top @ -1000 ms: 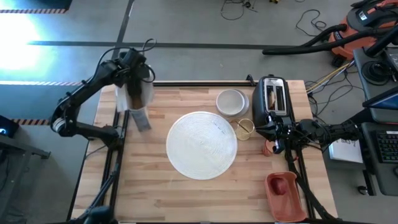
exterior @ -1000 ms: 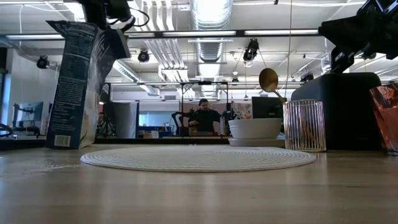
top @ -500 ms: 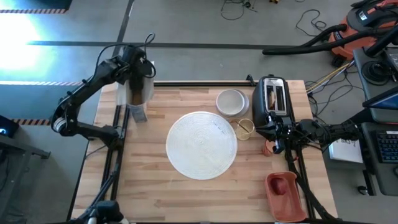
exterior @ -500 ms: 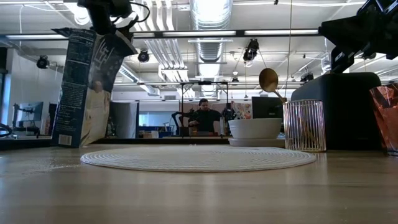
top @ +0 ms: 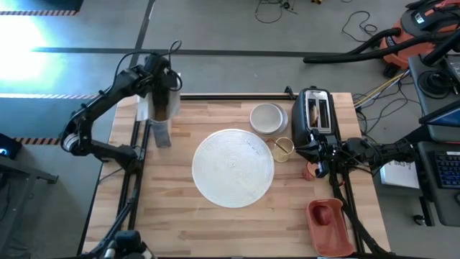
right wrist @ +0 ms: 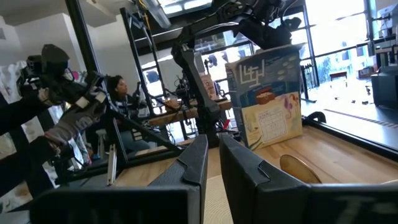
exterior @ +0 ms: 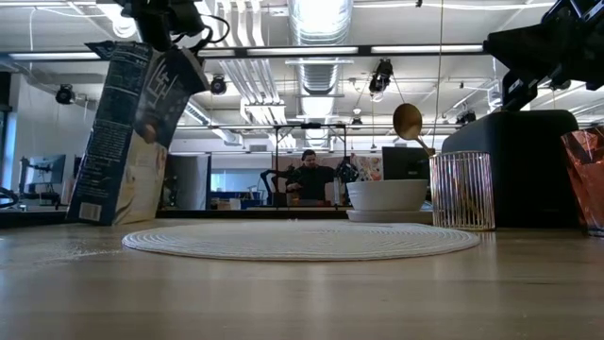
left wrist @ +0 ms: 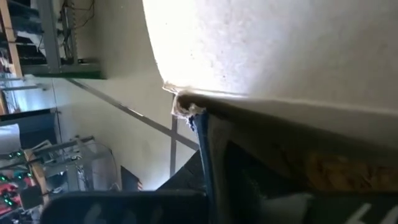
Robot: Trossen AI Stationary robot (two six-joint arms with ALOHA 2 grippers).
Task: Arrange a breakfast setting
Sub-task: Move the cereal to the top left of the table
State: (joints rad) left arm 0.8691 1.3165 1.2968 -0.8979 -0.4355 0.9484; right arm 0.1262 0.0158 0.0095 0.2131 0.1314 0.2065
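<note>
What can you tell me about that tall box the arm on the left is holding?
The box is a tall, flat carton, apparently cardboard, printed dark blue on one face and pale with pictures on another. The left gripper pinches its top edge. It hangs tilted near the table's far left corner, beside the large round white placemat, not touching it.

Left gripper (top: 161,97) raised, jaws closed; right gripper (top: 314,167) raised, jaws closed.

Left wrist view: cereal box (left wrist: 261,56) fills the picture's right side, partly cut off, print unreadable. Low view: red cup (exterior: 587,179) cut by the edge; toaster (exterior: 519,170) hides what lies behind. High view: spoon (top: 282,149) too small to resolve.
</note>
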